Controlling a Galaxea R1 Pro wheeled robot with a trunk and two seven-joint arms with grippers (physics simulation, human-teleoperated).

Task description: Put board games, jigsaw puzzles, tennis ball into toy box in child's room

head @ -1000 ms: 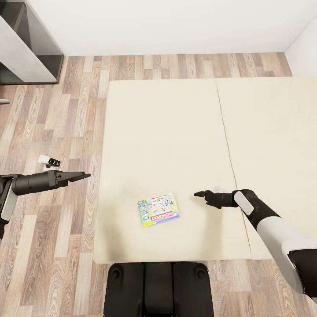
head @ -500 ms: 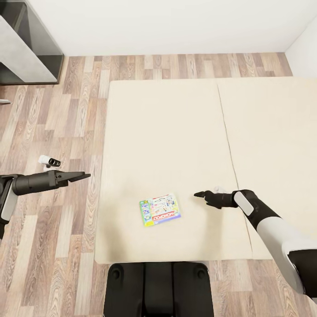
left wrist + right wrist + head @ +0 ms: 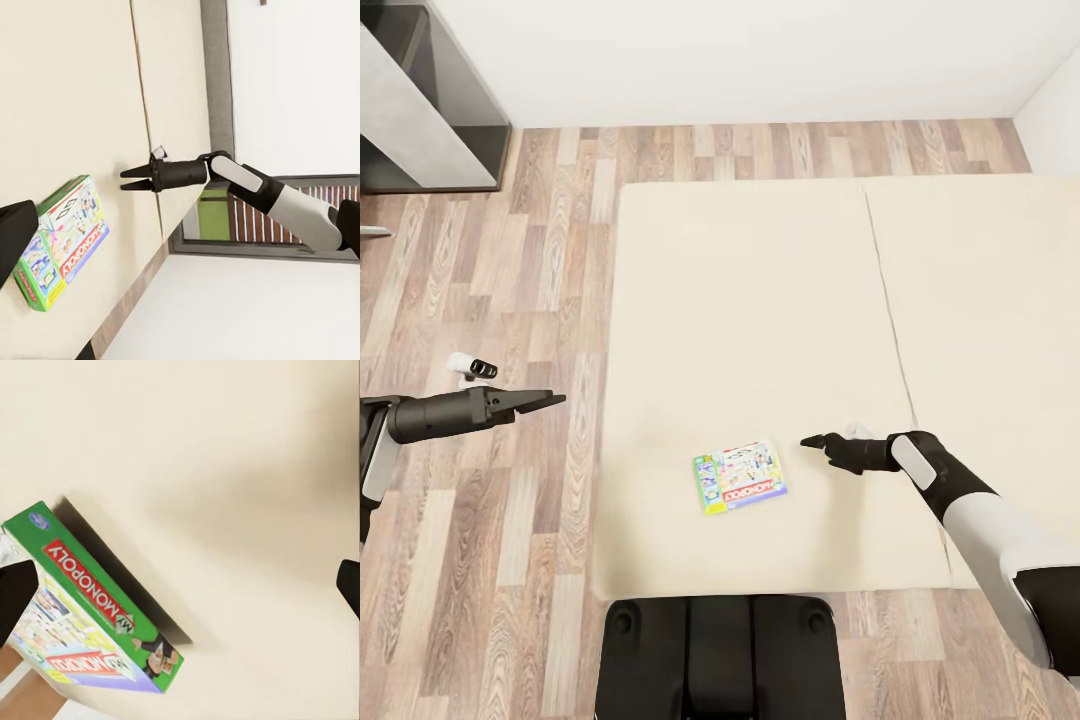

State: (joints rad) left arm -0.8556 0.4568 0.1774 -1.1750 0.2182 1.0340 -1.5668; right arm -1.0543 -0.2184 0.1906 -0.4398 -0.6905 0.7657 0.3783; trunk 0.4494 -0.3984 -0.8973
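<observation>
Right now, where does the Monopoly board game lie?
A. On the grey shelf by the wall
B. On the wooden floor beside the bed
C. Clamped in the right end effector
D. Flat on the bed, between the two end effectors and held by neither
D: the Monopoly board game lies flat on the bed, with the right end effector apart from it and the left end effector out over the wooden floor.

bare bed [image 3: 760, 300] lies open around the board game [image 3: 741, 476] (nothing beside it).
</observation>
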